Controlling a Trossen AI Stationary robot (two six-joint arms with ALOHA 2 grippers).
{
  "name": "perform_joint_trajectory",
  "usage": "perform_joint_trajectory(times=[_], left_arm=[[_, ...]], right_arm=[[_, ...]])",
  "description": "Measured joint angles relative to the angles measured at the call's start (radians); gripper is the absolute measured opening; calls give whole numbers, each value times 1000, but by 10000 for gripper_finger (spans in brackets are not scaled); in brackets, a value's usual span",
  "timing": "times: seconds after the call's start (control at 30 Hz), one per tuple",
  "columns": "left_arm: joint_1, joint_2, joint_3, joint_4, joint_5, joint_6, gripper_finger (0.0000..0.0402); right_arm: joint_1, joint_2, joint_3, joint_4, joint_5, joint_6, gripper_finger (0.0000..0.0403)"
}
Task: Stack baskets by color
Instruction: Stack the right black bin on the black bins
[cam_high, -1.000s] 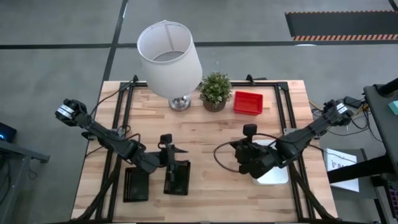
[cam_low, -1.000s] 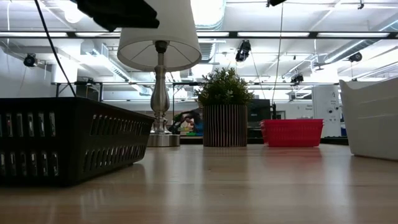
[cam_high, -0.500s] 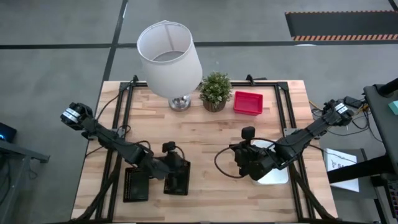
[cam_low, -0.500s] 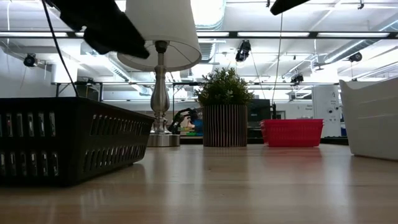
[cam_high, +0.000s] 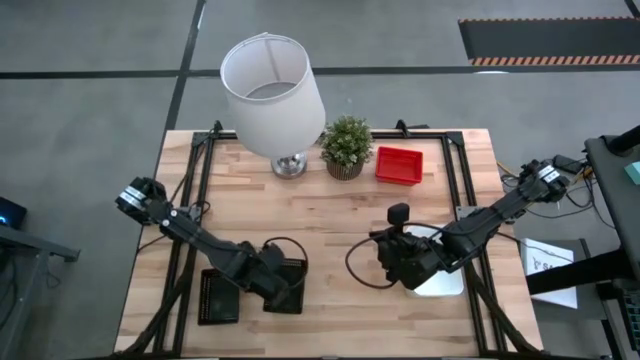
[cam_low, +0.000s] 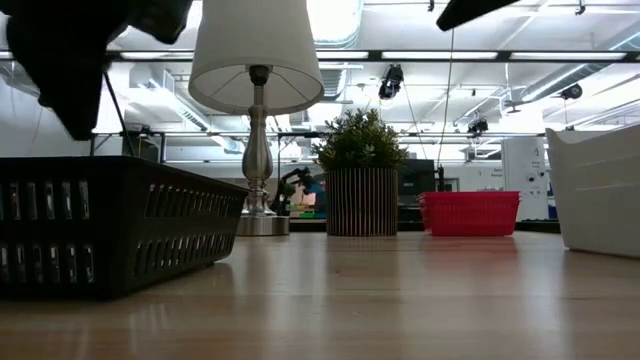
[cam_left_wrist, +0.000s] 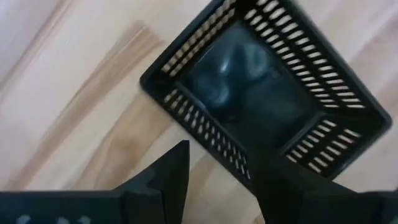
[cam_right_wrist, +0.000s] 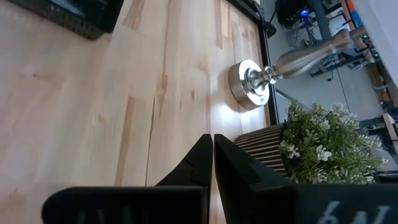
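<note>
Baskets: two black perforated plastic trays sit side by side at the near-left of the wooden table (cam_high: 330, 215) — one (cam_high: 286, 284) directly under the left gripper (cam_left_wrist: 217, 168), the other (cam_high: 219, 296) just beside it on the outer side. Left gripper is over the first tray with fingers spread, straddling its near wall per the wrist view; nothing gripped yet. Red mesh plastic tray stack (cam_high: 399, 165) is well ahead of both grippers at the far edge, next to the potted green plant (cam_high: 347, 147) and the white-shaded metal lamp (cam_high: 273, 95). White plastic tray stack (cam_high: 440, 275) lies under and just behind the right gripper (cam_right_wrist: 213, 158), which is closed, empty and waiting above the table. Progress estimate: red and white each sit in a single spot, so probably done, though layer count isn't readable. Black is what's left — at least two separate piles still need merging. Next step is likely closing on the tray wall.
</note>
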Motion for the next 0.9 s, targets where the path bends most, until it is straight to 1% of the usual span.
perform_joint_trajectory(times=[0.1, 0.23, 0.43, 0.77, 0.9], left_arm=[[-1, 0, -5, 13, 7, -73, 144], [-1, 0, -20, 13, 7, -124, 144], [-1, 2, -50, 15, 5, -190, 144], [-1, 2, -71, 52, -18, -200, 144], [-1, 2, -98, 101, -17, -201, 144]], right_arm=[[0, -1, -27, 5, 0, 0, 9], [0, -10, -67, 10, 0, -9, 9], [0, -70, -111, 24, 0, 0, 9], [0, -161, -184, 120, -1, -13, 9], [0, -183, -202, 130, -1, -18, 9]])
